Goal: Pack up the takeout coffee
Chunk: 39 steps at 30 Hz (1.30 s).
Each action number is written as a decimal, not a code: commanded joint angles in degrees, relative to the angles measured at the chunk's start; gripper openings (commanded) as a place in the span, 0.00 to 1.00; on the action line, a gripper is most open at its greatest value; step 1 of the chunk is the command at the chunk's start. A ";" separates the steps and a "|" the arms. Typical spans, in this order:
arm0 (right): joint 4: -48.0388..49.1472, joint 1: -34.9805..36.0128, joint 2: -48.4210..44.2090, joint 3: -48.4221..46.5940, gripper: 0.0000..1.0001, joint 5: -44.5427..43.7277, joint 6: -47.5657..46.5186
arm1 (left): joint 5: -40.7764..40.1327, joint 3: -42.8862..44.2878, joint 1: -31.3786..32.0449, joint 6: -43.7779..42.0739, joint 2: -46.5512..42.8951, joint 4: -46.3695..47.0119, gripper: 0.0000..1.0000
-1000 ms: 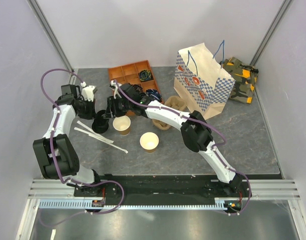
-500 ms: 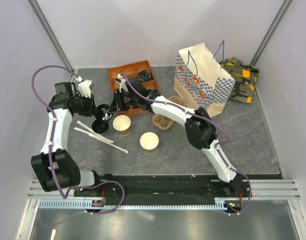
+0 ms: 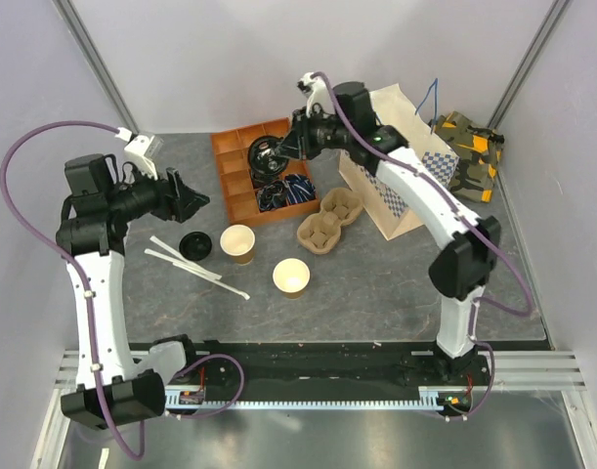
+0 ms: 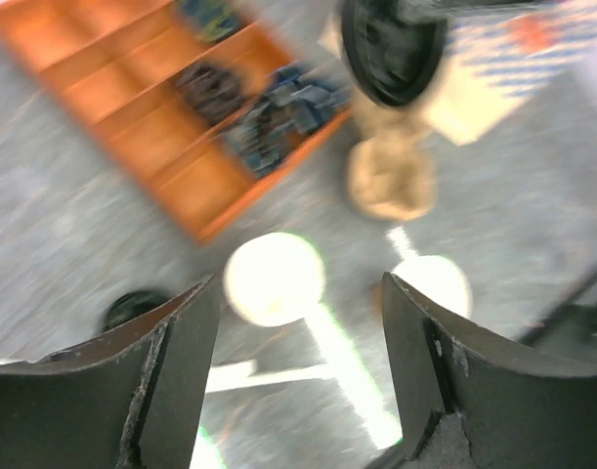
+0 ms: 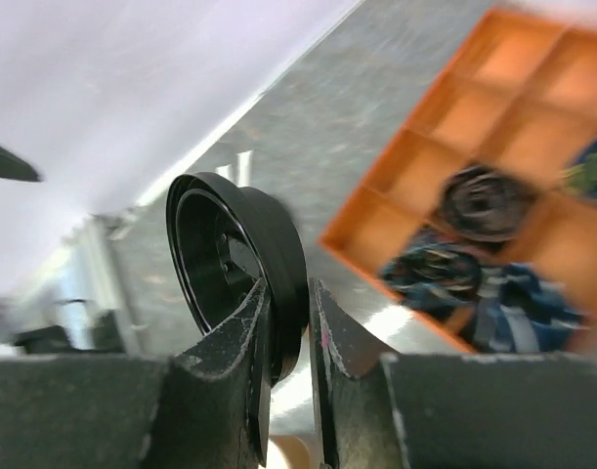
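Since the brown paper coffee cup (image 3: 238, 242), lidless on the bench (image 3: 376, 283), looks light and crushable, hold its wall softly; right gripper (image 5: 286, 303) pinches a black lid (image 5: 234, 244), left gripper (image 4: 298, 293) hangs spread.

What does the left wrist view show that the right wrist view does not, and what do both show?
Only the left wrist view: the open left gripper, the open mouths of two lidless paper cups, the cup carrier and a loose black lid on the table. Only the right wrist view: the right gripper pinching the rim of the held black lid. Both: that held lid and the orange tray.
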State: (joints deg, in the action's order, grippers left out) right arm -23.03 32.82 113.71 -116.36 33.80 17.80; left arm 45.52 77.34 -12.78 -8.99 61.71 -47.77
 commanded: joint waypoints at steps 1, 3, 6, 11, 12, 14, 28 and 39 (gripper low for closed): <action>-3.00 4.79 -15.84 7.06 0.02 -8.90 -22.50 | 14.40 1.15 -0.14 8.28 -3.00 -0.66 0.74; 1.99 8.38 -21.57 12.97 0.01 -16.70 -32.97 | 21.43 -1.83 -0.06 10.73 -5.28 0.39 0.74; 10.24 12.78 -32.56 25.53 0.00 -22.09 -43.42 | 28.47 -6.93 -0.06 17.94 -7.48 3.64 0.74; 27.02 19.91 -51.46 52.06 0.00 -26.68 -68.47 | 34.89 -17.65 -0.14 38.76 -10.64 12.15 0.75; 35.51 21.74 -54.18 56.63 0.00 -26.60 -73.30 | 34.73 -18.88 -0.06 41.40 -12.13 12.87 0.75; 45.21 23.16 -60.52 70.61 0.00 -24.58 -89.91 | 36.91 -22.92 -0.14 48.35 -13.89 15.49 0.87; 112.22 29.66 -38.49 92.81 0.00 -20.61 -128.72 | 36.75 -44.29 0.12 74.90 -25.24 21.30 0.96; 122.43 39.25 -27.67 85.33 0.00 -30.27 -131.27 | 33.15 -49.38 3.10 90.21 -27.87 43.55 0.91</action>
State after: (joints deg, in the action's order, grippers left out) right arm 73.34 69.76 84.40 -27.40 8.47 -111.33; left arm 79.96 30.33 -11.70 73.21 35.90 -14.46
